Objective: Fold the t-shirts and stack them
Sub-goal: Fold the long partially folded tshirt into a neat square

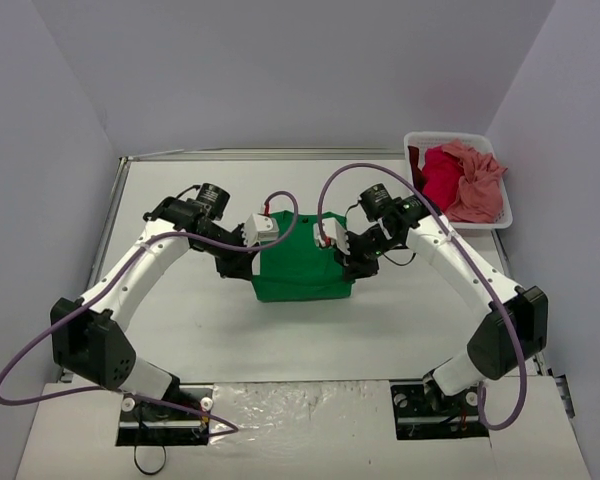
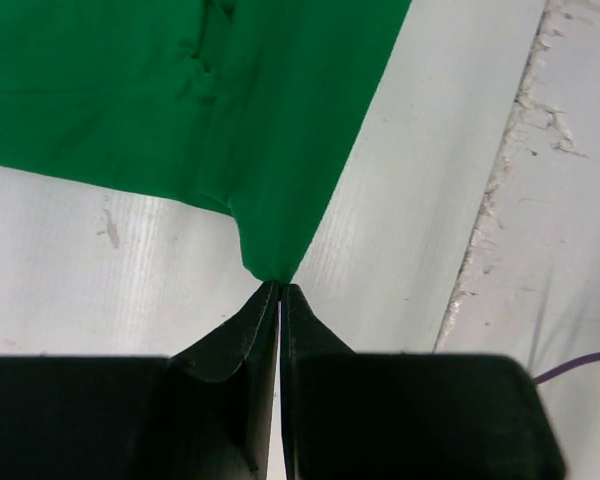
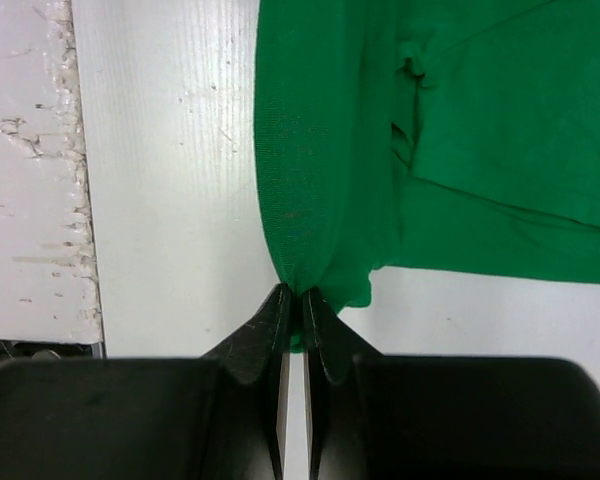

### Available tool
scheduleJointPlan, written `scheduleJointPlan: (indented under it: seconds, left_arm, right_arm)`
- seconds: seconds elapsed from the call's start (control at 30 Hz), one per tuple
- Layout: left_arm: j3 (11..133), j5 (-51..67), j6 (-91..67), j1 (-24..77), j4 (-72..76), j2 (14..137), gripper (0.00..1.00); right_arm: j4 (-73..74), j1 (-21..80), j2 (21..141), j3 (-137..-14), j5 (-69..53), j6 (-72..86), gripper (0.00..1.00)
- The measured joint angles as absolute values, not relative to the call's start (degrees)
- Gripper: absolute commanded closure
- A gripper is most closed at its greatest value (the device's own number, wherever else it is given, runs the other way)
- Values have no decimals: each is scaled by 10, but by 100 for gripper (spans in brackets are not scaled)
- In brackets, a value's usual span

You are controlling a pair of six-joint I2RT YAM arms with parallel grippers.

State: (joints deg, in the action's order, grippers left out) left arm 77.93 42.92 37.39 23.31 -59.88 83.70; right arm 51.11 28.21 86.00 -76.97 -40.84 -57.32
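The white table (image 1: 180, 330) leaves open room at 6, 9 and 12 o'clock of the green t-shirt (image 1: 302, 272), which sits at its centre. The basket (image 1: 504, 218), by the table's edge at 2 o'clock, holds the crimson t-shirt (image 1: 438, 178) and pink t-shirt (image 1: 478, 188), both bunched. The cloth looks light and limp and is likely to sag, so corners are the surest hold. The left gripper (image 2: 280, 292) and right gripper (image 3: 300, 297) each pinch 1 green corner, jaws clamped tight.

Pale grey walls (image 1: 280, 70) on 3 sides, white tabletop (image 1: 380, 335) w/ scuffed edge, even light
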Motion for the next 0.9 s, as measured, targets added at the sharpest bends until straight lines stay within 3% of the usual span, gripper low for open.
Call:
scheduleJointPlan:
  seconds: [0.9]
  left_arm:
    - [861,349,337,211,-497,916,98]
  right_arm:
    - [516,214,1008,-915,-410,-619,100]
